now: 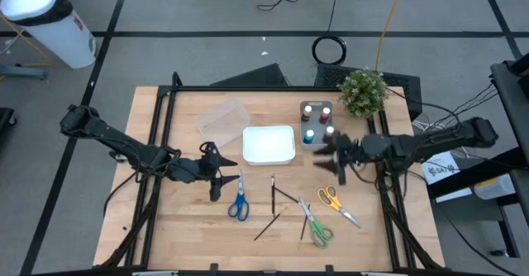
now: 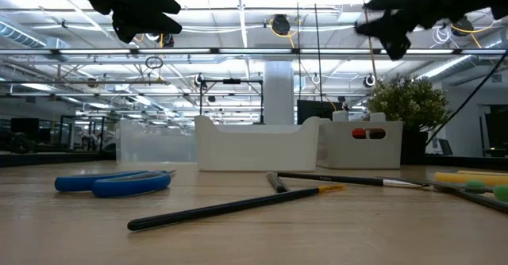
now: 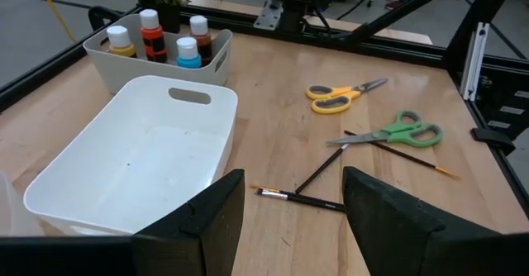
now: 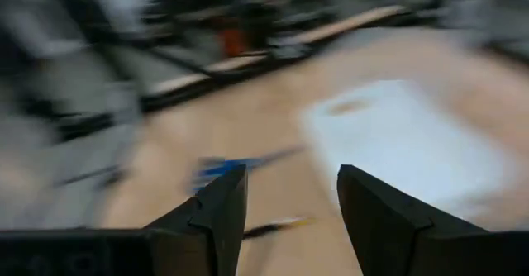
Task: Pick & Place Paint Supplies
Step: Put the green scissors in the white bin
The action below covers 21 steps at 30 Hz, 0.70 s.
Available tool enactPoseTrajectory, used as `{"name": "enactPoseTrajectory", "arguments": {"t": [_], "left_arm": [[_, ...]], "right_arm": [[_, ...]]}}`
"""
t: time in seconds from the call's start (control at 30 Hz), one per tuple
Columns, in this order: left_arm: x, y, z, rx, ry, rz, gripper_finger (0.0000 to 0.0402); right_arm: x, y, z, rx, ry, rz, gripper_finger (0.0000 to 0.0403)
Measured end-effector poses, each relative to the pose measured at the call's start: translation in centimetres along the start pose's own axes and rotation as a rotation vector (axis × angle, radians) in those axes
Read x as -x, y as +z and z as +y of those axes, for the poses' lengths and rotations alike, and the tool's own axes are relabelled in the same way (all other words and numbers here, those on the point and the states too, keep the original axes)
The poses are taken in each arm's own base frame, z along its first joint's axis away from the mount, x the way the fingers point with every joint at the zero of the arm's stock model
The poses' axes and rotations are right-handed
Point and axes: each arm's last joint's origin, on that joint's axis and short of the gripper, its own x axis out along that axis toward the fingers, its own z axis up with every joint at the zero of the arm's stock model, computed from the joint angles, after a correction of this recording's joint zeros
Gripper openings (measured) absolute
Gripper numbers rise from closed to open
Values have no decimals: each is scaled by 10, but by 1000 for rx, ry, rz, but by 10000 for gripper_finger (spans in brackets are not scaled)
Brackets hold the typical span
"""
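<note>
Several paint pots (image 1: 316, 123) with white tops stand in a small white bin (image 3: 107, 65). On the wood lie blue scissors (image 1: 240, 202), orange-yellow scissors (image 3: 335, 96), green scissors (image 3: 397, 132) and thin dark brushes (image 1: 273, 195). My left gripper (image 1: 216, 183) hangs open above the table, left of the blue scissors and near the white tray (image 1: 269, 144). My right gripper (image 1: 337, 162) is open too, raised over the table just near-side of the paint bin. The right wrist view is blurred; it shows the blue scissors (image 4: 223, 168) ahead of its fingers.
A clear plastic tray (image 1: 223, 119) sits left of the white tray. A small green potted plant (image 1: 364, 90) stands at the far right corner behind the paint bin. Bare wood (image 1: 182, 222) lies along the near left part of the table.
</note>
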Motion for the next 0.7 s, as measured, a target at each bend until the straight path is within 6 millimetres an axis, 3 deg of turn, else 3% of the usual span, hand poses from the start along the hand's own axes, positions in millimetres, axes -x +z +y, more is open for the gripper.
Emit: {"name": "enactPoseTrajectory", "arguments": {"t": [0.13, 0.27, 0.53, 0.7], "left_arm": [[0, 0, 0, 0, 0, 0, 214], [0, 0, 0, 0, 0, 0, 214], [0, 0, 0, 0, 0, -1, 214], [0, 0, 0, 1, 0, -1, 214]], "right_arm": [[-7, -17, 32, 31, 167, 66, 170], [-15, -43, 64, 39, 187, 146, 169], [-43, -71, 132, 163, 8, 438, 169], [-66, -94, 144, 207, -228, 693, 169]]}}
